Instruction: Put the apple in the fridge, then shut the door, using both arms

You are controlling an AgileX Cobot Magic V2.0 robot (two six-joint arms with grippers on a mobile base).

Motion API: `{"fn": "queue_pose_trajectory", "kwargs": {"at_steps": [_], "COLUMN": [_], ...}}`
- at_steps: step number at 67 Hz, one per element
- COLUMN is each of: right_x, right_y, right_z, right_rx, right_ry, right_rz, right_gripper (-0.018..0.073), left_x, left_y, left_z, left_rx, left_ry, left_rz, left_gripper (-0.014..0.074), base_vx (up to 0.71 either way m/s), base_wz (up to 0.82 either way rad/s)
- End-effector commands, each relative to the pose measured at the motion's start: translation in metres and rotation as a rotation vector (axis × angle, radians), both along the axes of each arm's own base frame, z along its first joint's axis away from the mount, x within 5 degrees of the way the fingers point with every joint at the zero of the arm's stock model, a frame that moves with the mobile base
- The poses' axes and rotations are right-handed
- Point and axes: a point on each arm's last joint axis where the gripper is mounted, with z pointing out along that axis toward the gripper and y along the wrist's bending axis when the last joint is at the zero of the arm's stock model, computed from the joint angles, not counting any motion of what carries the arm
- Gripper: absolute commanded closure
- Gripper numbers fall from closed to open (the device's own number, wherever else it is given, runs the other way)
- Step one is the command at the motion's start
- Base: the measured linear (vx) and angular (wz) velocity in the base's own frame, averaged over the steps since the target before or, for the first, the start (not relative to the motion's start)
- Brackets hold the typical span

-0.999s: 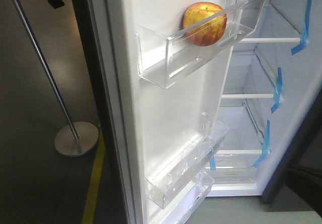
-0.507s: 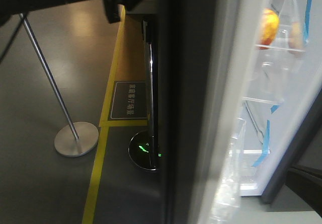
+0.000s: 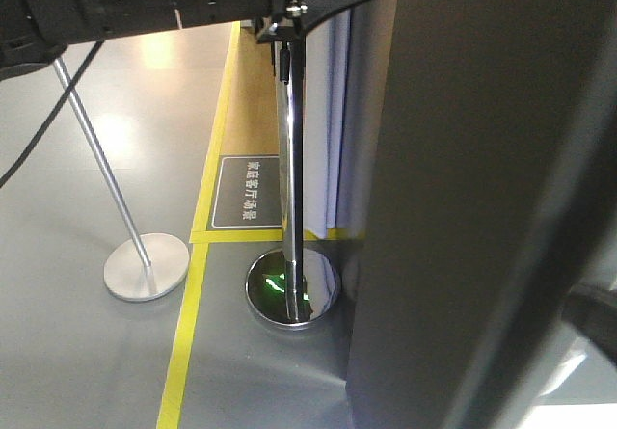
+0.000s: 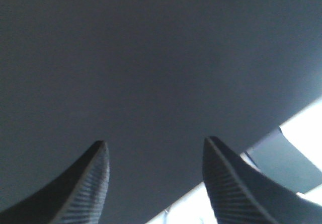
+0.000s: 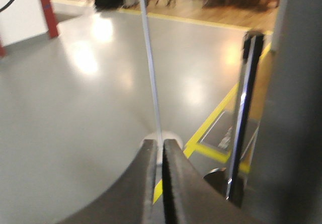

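Door (image 3: 482, 207), tall, narrow, dark grey: wide open a second ago with white liner and clear bins on show, now presents only its outer face to the front view and hides the whole fridge interior. Still clearly ajar, swinging toward closed. Black left arm (image 3: 145, 0) stretched across the top toward the door's edge. Chrome stanchion pole (image 3: 289, 159) upright just beside that edge. Left gripper (image 4: 156, 142) spread wide and empty, tips close against the grey panel, likely pushing. Right gripper (image 5: 160, 143) pinched together on nothing, facing open floor. Round red-and-yellow apple out of sight, last seen in the upper door bin, so presumably carried inside.
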Motion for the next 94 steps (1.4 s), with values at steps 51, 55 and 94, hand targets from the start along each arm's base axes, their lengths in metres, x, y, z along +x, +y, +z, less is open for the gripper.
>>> {"fn": "queue_pose_trajectory", "kwargs": {"at_steps": [51, 55, 94], "right_x": [0.127, 0.142, 0.215], "right_y": [-0.036, -0.036, -0.041], "right_z": [0.024, 0.030, 0.050], "right_rx": [-0.113, -0.122, -0.064], "right_ry": [-0.183, -0.184, -0.203], "right_rz": [-0.498, -0.509, -0.628], "right_gripper": [-0.0065, -0.0050, -0.0028], "left_x": [-0.012, -0.012, -0.004], "left_y": [0.013, 0.013, 0.020], "left_z": [0.028, 0.027, 0.015], "left_rx": [-0.061, -0.041, 0.124], "left_ry": [-0.083, -0.091, -0.164], "left_rz": [0.007, 0.009, 0.055], "left_gripper": [0.0188, 0.0188, 0.0188], "base_vx": [0.00, 0.00, 0.00], "base_wz": [0.00, 0.00, 0.00]}}
